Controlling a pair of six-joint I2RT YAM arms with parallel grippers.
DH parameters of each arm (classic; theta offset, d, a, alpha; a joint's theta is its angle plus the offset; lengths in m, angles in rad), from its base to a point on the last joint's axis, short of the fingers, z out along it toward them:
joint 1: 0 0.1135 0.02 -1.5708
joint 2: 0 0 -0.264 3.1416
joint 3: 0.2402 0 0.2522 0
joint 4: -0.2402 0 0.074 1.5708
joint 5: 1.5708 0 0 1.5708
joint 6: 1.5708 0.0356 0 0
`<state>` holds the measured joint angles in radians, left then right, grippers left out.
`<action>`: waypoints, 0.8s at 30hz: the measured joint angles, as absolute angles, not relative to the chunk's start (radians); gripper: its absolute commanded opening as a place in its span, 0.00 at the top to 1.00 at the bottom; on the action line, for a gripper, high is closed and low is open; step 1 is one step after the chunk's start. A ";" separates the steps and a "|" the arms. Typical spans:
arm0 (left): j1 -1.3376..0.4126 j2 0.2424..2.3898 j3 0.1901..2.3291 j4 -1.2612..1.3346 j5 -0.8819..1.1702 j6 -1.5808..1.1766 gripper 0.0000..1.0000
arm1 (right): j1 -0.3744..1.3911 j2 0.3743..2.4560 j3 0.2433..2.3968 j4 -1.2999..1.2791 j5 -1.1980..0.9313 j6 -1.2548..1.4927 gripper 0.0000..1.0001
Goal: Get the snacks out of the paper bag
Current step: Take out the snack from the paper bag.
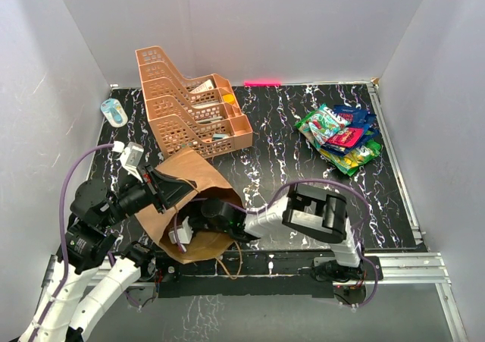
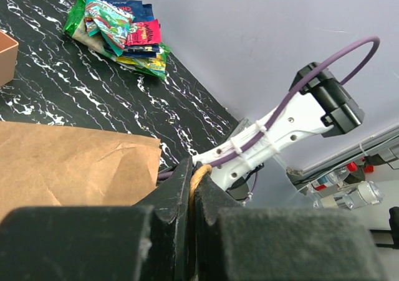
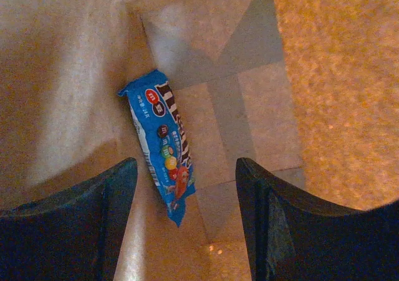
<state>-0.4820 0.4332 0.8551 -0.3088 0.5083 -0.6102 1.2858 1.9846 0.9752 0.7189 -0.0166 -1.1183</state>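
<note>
1. A small blue-and-white object (image 1: 114, 113) lies at the far left corner of the desk (image 1: 265, 167).
2. The left claw (image 2: 192, 176) is closed tight on a thin tan strip at the rim of the bag (image 1: 193, 174). That strip is twine, not paper edge.
3. The bag sits at the near left of the desk, just in front of the orange rack (image 1: 189, 103). It is tilted, with its mouth turned toward the arm bases. A twine handle (image 1: 229, 263) loops out over the near edge.
4. The right arm reaches into the bag's mouth, and in the top view its claw (image 3: 185, 172) is hidden inside.
5. In the right wrist view the claw is spread wide and holds nothing. Its two dark fingers (image 3: 87, 212) stand either side of a blue packet (image 3: 163, 150).
6. That packet lies flat on the bag's inner paper, slanted, its lower end between the fingers without touching them.
7. The other snacks (image 1: 341, 136) lie heaped at the far right of the desk, well apart from the bag: green, blue, red and yellow packets overlapping.
</note>
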 measured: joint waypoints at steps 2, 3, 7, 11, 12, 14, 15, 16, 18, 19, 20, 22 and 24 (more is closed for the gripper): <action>-0.482 0.433 0.850 -0.297 0.518 -0.611 1.00 | 1.277 2.017 0.995 0.726 -0.035 -1.122 0.32; -0.482 0.433 0.850 -0.292 0.524 -0.612 1.00 | 1.272 2.037 1.008 0.733 -0.045 -1.123 0.32; -0.482 0.433 0.850 -0.273 0.545 -0.614 1.00 | 1.259 2.114 1.053 0.764 -0.065 -1.123 0.30; -0.482 0.435 0.846 -0.257 0.561 -0.619 1.00 | 1.248 2.182 1.123 0.770 -0.103 -1.117 0.28; -0.482 0.436 0.842 -0.248 0.566 -0.622 1.00 | 1.245 2.200 1.150 0.773 -0.110 -1.113 0.28; -0.482 0.443 0.837 -0.235 0.575 -0.629 1.00 | 1.240 2.238 1.205 0.785 -0.120 -1.106 0.29; -0.482 0.450 0.837 -0.231 0.580 -0.630 1.00 | 1.238 2.259 1.234 0.790 -0.124 -1.102 0.30; -0.482 0.457 0.837 -0.227 0.585 -0.630 1.00 | 1.235 2.282 1.264 0.797 -0.125 -1.100 0.31; -0.482 0.468 0.837 -0.225 0.590 -0.630 1.00 | 1.235 2.322 1.311 0.812 -0.123 -1.094 0.34; -0.482 0.472 0.837 -0.225 0.591 -0.630 1.00 | 1.235 2.339 1.328 0.819 -0.119 -1.093 0.36; -0.482 0.475 0.837 -0.226 0.592 -0.630 1.00 | 1.235 2.353 1.342 0.828 -0.115 -1.090 0.40; -0.482 0.475 0.837 -0.234 0.592 -0.629 1.00 | 1.235 2.388 1.380 0.846 -0.095 -1.084 0.50; -0.482 0.474 0.837 -0.239 0.592 -0.631 1.00 | 1.236 2.413 1.413 0.862 -0.076 -1.069 0.60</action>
<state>-0.4816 0.4740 0.8371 -0.2386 0.5922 -0.6308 1.2362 2.4134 1.4132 0.8619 -0.0761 -1.0691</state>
